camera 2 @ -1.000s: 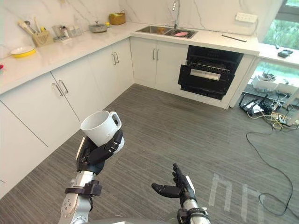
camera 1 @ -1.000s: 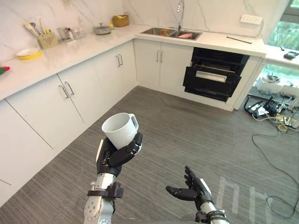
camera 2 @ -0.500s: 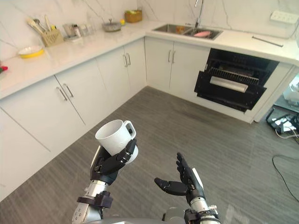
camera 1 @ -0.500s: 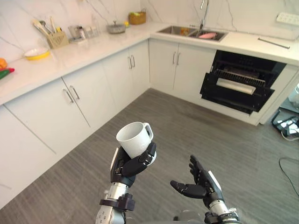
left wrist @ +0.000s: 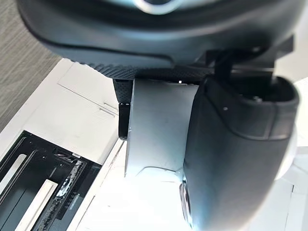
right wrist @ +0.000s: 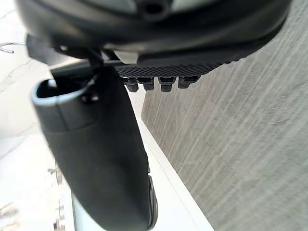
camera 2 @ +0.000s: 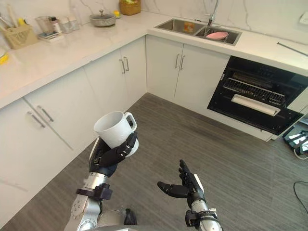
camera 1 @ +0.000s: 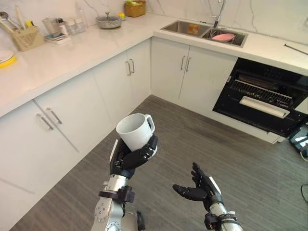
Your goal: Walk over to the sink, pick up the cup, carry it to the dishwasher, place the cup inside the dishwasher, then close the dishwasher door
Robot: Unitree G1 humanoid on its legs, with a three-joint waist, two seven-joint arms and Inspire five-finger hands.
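Observation:
My left hand (camera 1: 129, 161) is curled round a white cup (camera 1: 134, 131) and holds it upright above the grey floor, mouth up, handle toward the far right. The cup's white wall (left wrist: 154, 130) also shows between the thumb and fingers in the left wrist view. My right hand (camera 1: 201, 188) hovers lower right, palm facing left, fingers relaxed, holding nothing. The dishwasher (camera 1: 267, 98) stands far right under the counter, its black door (camera 1: 262, 118) tilted open and a rack visible inside. The steel sink (camera 1: 207, 32) is set into the counter beyond, with a pink item in it.
White cabinets (camera 1: 96, 103) run along the left under a pale counter (camera 1: 72, 48) carrying a pot, jars and a utensil holder. A basket (camera 1: 134, 8) stands in the far corner. Grey plank floor (camera 1: 231, 159) lies between me and the dishwasher.
The camera has moved: cabinets, sink and dishwasher now look nearer and shifted. The cup stays held in my left hand and the right hand keeps its pose.

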